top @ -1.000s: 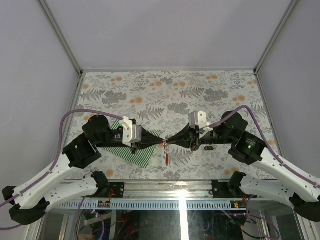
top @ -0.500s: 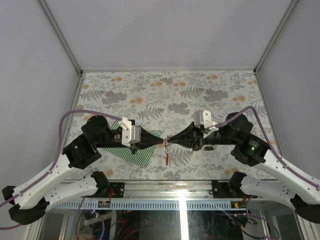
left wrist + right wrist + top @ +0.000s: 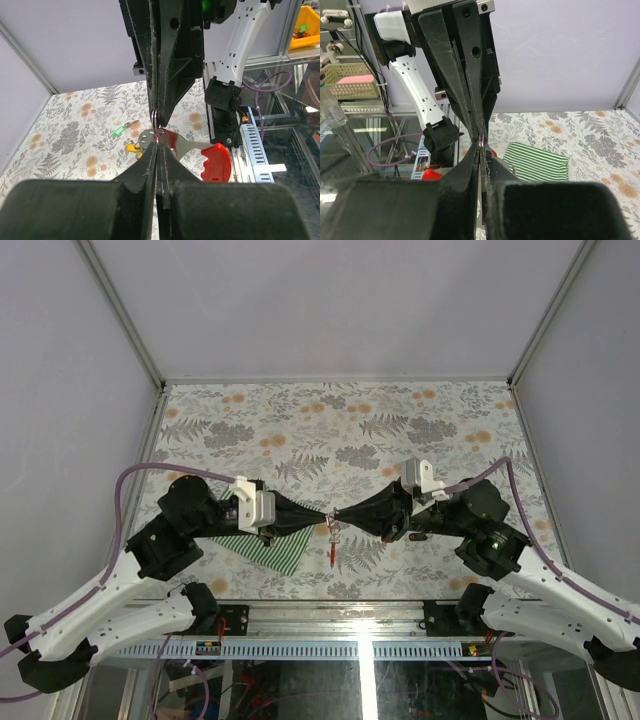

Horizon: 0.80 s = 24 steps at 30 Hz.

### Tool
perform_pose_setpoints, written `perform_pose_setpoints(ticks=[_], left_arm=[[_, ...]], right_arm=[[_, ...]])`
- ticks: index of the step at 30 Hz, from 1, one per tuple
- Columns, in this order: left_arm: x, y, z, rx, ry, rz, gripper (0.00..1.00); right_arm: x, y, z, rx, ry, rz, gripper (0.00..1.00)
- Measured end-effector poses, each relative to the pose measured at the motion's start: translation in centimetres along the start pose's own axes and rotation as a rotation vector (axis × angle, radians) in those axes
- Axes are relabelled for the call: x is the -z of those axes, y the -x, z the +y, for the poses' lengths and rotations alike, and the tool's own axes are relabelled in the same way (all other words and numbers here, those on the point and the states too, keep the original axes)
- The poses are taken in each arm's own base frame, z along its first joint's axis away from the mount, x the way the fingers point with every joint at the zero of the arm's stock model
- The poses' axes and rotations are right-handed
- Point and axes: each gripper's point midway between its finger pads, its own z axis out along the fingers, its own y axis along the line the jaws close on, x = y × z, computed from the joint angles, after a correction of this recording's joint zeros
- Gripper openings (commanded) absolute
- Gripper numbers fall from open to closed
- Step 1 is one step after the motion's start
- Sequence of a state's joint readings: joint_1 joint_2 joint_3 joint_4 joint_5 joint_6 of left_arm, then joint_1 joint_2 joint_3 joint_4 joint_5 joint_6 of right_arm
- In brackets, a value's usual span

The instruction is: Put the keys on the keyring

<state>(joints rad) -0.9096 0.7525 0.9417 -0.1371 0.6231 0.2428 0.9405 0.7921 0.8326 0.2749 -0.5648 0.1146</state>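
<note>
My left gripper (image 3: pixel 324 519) and right gripper (image 3: pixel 338 520) meet tip to tip above the table, near its front edge. Both are shut on the small thin keyring (image 3: pixel 331 527), whose red tag (image 3: pixel 332 553) hangs below. In the left wrist view my left gripper (image 3: pixel 159 143) pinches the keyring (image 3: pixel 156 119) from below while the right gripper's fingers (image 3: pixel 167 75) come down onto it. The metal piece with the red tag (image 3: pixel 216 162) hangs behind. The keys lie on the table: a green one (image 3: pixel 118 131), a yellow one (image 3: pixel 132 147) and a dark one (image 3: pixel 134 123). In the right wrist view my right gripper (image 3: pixel 481 147) is shut at the ring.
A green-and-white striped cloth (image 3: pixel 270 548) lies under the left arm, also seen as the striped cloth (image 3: pixel 537 162) in the right wrist view. The floral table (image 3: pixel 330 420) stretches behind the grippers. A metal rail (image 3: pixel 330 608) runs along the near edge.
The right wrist has swung to the right and turned while its tips stayed at the ring. The left wrist shifted slightly left, and its jaws closed the last bit.
</note>
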Motion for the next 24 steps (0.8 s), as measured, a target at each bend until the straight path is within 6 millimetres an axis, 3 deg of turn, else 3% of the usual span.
perform_pose_setpoints(ticks=[10,24], left_arm=[[-0.2,0.7,0.2,0.020,0.022,-0.077,0.00],[-0.3,1.9,0.3,0.062,0.041,-0.156,0.24]], right_arm=[[-0.4,1.1,-0.1,-0.043,-0.008,-0.150,0.00],[-0.7,3.5,-0.3,0.000,-0.005,-0.271,0.00]])
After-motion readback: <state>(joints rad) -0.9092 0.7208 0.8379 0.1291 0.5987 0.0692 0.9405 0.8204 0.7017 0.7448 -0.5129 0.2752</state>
